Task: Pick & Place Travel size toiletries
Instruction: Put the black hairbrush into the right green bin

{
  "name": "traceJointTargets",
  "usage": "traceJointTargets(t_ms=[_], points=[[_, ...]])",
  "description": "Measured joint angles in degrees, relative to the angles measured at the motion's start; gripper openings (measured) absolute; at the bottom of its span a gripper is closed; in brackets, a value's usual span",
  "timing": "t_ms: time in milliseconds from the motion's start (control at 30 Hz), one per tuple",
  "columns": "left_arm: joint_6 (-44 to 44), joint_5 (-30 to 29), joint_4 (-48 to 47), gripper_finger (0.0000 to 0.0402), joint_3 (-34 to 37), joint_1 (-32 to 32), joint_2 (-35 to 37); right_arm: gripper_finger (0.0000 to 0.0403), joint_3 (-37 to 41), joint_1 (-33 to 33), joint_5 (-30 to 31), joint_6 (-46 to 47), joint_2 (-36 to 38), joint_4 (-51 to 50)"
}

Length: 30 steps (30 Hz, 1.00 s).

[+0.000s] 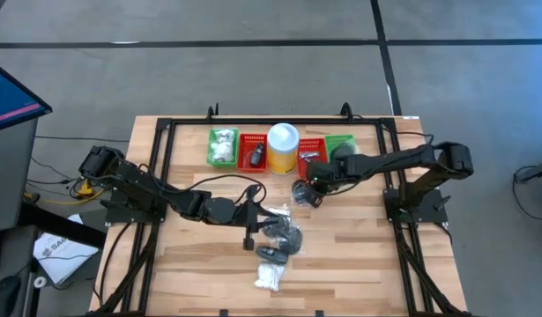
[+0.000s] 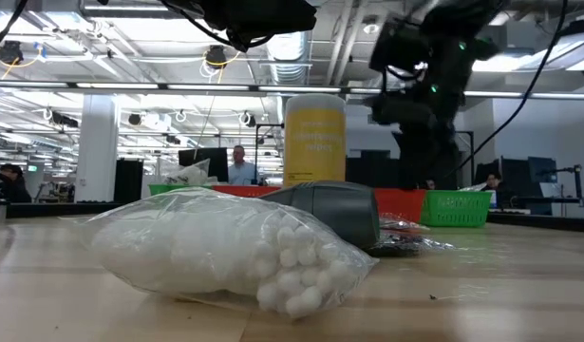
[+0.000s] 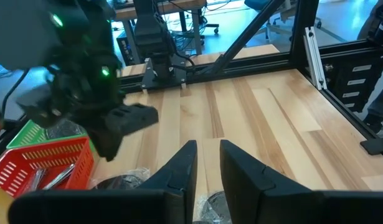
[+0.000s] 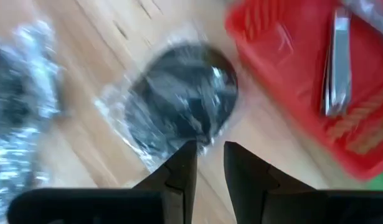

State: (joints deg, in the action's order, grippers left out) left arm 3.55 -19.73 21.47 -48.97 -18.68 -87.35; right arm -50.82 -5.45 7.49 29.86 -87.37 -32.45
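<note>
A dark round disc in a clear wrapper [image 4: 182, 102] lies under my right gripper [image 4: 208, 152], which is part open and not yet on the wrapper beside the red basket [image 4: 291, 56]; the high view shows the disc [image 1: 304, 195] just near of that gripper [image 1: 312, 183]. My left gripper [image 1: 263, 211] hovers mid-table, part open and empty [image 3: 208, 152]. More wrapped dark discs [image 1: 285, 234], a small black piece [image 1: 271, 254] and a white fluffy bundle in a clear bag [image 2: 225, 252] rest on the table. Silvery-grey bits [image 4: 337, 62] lie in the red basket. My right gripper holds nothing between its two fingers yet, coming from above and pointing down. The disc spreads out beyond the fingertips. The disc still rests on the table.
Along the far edge stand a green basket [image 1: 222, 147], a red basket [image 1: 253, 151], a yellow canister with white lid [image 1: 282, 147], another red basket [image 1: 312, 154] and a green basket [image 1: 343, 143]. A black frame [image 1: 165, 132] borders the table. Bare wood lies near left and right.
</note>
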Motion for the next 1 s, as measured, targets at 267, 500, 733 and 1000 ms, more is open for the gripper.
traceJointTargets(t_ms=[267,500,733,1000], points=[[0.00,-0.02,-0.08,0.0059,0.00,0.00,0.00,0.0071,7.87,-0.28,0.99,5.66,-0.02,14.10],[0.00,-0.07,-0.09,0.0060,0.00,0.00,0.00,0.0071,8.70,-0.33,5.62,8.16,-0.02,13.67],[0.00,-0.29,-0.09,0.0060,0.00,0.00,0.00,0.0071,12.36,-0.28,5.72,11.61,-0.04,16.80],[0.00,-0.27,-0.08,0.0060,0.00,-0.01,0.00,0.0071,14.97,-0.28,6.01,12.41,-0.04,24.88]])
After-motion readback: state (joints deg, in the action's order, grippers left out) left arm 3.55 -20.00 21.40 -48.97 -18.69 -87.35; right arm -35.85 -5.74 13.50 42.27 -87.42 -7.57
